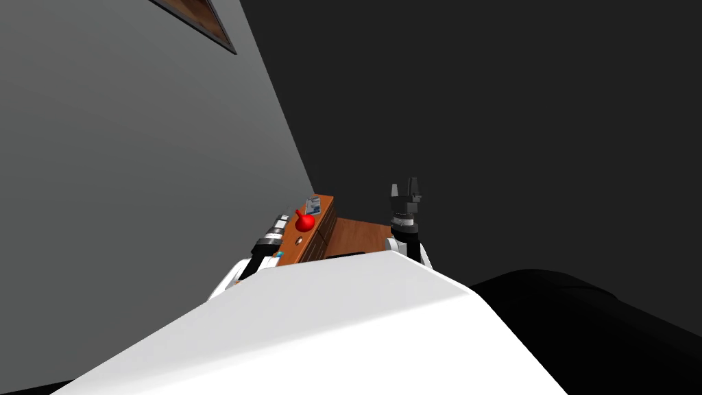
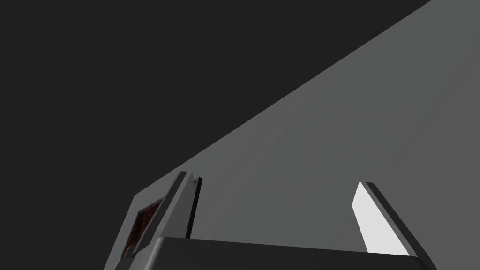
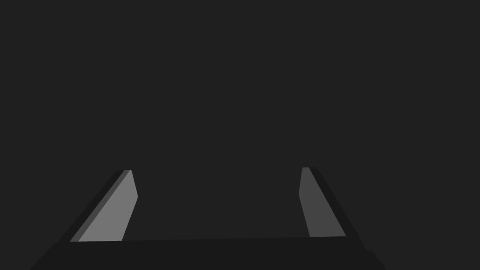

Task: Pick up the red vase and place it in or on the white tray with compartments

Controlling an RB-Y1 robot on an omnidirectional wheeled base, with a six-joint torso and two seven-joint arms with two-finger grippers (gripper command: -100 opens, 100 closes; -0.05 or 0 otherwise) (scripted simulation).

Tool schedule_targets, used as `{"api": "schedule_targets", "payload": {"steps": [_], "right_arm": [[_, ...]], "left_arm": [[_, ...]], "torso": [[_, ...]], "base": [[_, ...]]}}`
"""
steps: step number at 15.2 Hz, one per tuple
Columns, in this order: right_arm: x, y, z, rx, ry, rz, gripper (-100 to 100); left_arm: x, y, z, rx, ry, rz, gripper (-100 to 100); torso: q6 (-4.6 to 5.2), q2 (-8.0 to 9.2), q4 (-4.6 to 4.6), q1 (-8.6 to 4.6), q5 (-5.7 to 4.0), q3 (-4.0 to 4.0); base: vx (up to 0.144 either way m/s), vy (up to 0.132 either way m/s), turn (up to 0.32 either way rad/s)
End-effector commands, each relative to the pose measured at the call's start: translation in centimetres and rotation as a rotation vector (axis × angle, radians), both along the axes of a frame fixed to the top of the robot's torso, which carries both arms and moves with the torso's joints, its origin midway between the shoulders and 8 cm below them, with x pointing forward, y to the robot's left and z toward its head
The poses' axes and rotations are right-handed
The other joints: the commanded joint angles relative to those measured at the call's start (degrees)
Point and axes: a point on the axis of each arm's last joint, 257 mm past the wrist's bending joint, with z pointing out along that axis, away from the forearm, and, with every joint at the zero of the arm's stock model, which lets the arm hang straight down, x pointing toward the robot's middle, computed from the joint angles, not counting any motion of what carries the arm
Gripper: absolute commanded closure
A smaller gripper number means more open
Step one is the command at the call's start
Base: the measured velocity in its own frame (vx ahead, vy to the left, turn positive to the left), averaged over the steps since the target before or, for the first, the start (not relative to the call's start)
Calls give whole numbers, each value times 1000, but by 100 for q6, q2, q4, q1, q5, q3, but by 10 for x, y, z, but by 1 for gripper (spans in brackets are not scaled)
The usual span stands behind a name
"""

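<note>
A small red vase [image 1: 304,221] with a round belly and thin neck stands on top of a brown wooden dresser [image 1: 317,236] set against the grey wall. Just left of the vase, my left gripper [image 1: 282,220] is raised beside the dresser's near end; in its wrist view the left gripper [image 2: 276,185] is open with nothing between the fingers. My right gripper [image 1: 405,186] is held up to the right of the dresser, over the floor, and its wrist view shows the right gripper [image 3: 216,169] open and empty.
A small light-coloured framed item [image 1: 312,204] stands on the dresser behind the vase. A small round object [image 1: 299,241] lies on the dresser top nearer me. Brown wooden floor [image 1: 360,236] lies right of the dresser. A picture frame [image 1: 199,20] hangs high on the grey wall.
</note>
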Motion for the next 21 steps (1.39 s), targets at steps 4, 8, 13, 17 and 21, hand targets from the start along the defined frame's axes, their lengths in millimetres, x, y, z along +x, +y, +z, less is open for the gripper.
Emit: {"api": "schedule_targets", "payload": {"steps": [4, 8, 13, 17, 21], "right_arm": [[0, 0, 0, 0, 0, 0, 0], [0, 0, 0, 0, 0, 0, 0], [0, 0, 0, 0, 0, 0, 0], [0, 0, 0, 0, 0, 0, 0], [0, 0, 0, 0, 0, 0, 0]], "left_arm": [[7, 31, -45, 156, 115, 47, -100], [10, 51, -71, 244, 181, 76, -100], [10, 83, -108, 368, 279, 119, -100], [8, 104, -130, 443, 343, 147, -100], [5, 132, -156, 543, 425, 183, -100]], "torso": [[0, -3, -1, 0, 0, -2], [0, -1, 0, -1, 0, -1], [1, -1, 0, -3, -1, 0], [0, 0, 0, -3, -1, 0], [0, -1, 0, -4, -1, 0]], "base": [[43, -36, -34], [42, -38, -34], [42, -39, -36], [39, -38, -25], [43, -41, -36]]}}
